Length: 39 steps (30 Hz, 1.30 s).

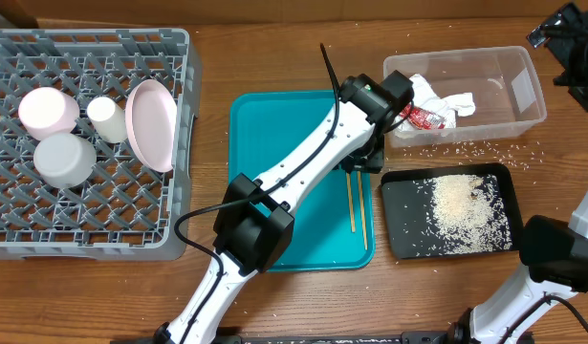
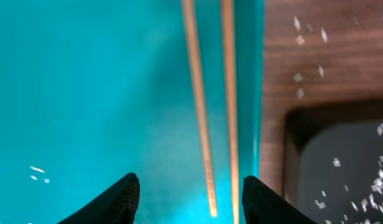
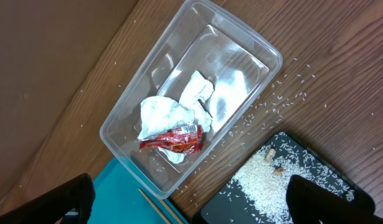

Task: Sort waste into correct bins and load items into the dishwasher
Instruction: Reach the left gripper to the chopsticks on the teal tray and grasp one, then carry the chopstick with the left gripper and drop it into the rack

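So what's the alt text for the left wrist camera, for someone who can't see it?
Two wooden chopsticks lie side by side near the right edge of a teal tray, between the open black fingertips of the left gripper. Beyond that edge: wooden table, stray rice grains, a black tray corner.

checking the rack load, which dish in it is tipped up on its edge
The pink plate at the rack's right end; the pink cup, grey cup and white cup sit flat.
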Each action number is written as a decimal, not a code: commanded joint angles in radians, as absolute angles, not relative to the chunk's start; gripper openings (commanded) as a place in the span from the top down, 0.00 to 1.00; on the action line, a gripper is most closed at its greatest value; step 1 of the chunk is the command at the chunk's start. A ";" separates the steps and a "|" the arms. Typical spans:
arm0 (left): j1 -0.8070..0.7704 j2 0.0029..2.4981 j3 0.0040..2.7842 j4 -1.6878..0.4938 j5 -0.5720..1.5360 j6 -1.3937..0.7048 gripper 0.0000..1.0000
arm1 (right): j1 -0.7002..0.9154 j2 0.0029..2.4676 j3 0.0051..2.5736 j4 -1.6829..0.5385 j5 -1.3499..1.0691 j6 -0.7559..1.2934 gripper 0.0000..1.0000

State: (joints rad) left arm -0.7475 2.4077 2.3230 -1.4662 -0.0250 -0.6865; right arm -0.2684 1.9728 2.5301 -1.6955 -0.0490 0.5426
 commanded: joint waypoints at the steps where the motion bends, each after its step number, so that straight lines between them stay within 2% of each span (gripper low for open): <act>1: -0.719 2.416 2.325 -1.449 -0.136 -0.747 0.46 | -0.270 1.971 2.537 -1.693 -0.055 0.542 0.00; 6: -0.707 2.417 2.325 -1.343 -0.168 -0.749 0.52 | -0.270 1.971 2.537 -1.693 -0.055 0.542 0.00; 17: -0.707 2.458 2.325 -1.286 -0.183 -0.749 0.51 | -0.270 1.971 2.537 -1.693 -0.055 0.542 0.00; 23: -0.708 2.523 2.325 -1.312 -0.138 -0.748 0.58 | -0.270 1.971 2.537 -1.693 -0.055 0.542 0.00; 39: -0.710 2.598 2.325 -1.271 -0.065 -0.748 0.59 | -0.270 1.971 2.537 -1.693 -0.055 0.542 0.00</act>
